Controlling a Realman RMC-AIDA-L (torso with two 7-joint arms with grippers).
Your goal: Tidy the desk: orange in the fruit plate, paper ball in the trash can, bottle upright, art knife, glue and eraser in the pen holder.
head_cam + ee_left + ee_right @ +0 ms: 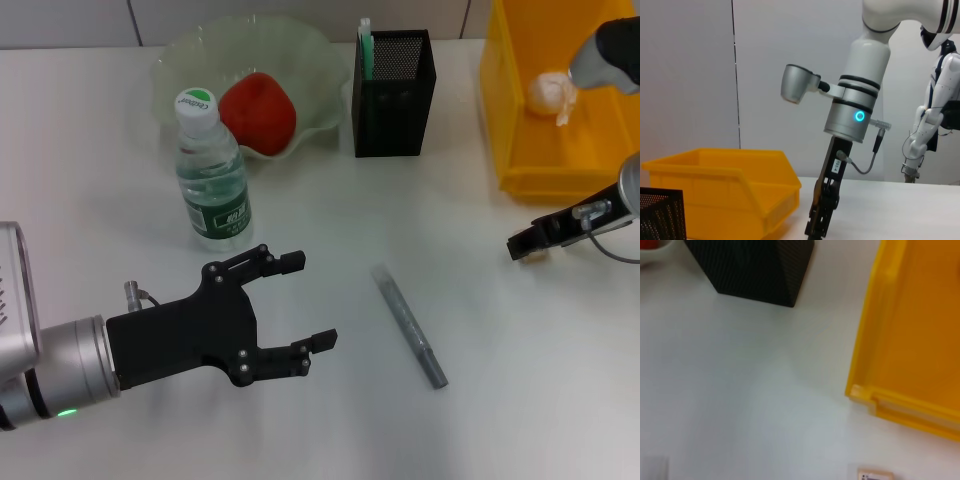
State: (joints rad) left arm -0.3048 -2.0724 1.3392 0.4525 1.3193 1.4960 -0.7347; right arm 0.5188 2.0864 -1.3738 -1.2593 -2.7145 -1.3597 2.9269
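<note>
You are looking at a white tabletop (330, 220) that carries every item. The largest container is the yellow bin (520, 120), serving as the trash can, at the far right edge of the head view; the paper ball (551, 93) lies inside it on the floor of the bin. Next in size is the translucent fruit plate (190, 55) at the far left; the orange (258, 112), which reads as red here, rests in it. The black mesh pen holder (395, 95) stands between the plate and the bin, right beside the plate's rim and apart from the bin, with a green-and-white item (365, 45) sticking up from its left corner. What else it holds cannot be told.

The water bottle (212, 170) stands upright with its cap on, just in front of the plate's near rim. A grey stick-shaped item (408, 325) lies flat and diagonal on open tabletop near the centre, with free room on all sides.

The left gripper (305, 305) hovers at the near left, fingers spread wide and holding nothing, with the bottle just beyond it. The right gripper (522, 245) sits low at the right, just in front of the bin's near wall, but you cannot tell how far apart its fingers are or whether it holds anything. In the right wrist view, a small tan item (875, 475) lies on the tabletop near the bin's corner (860, 392).
</note>
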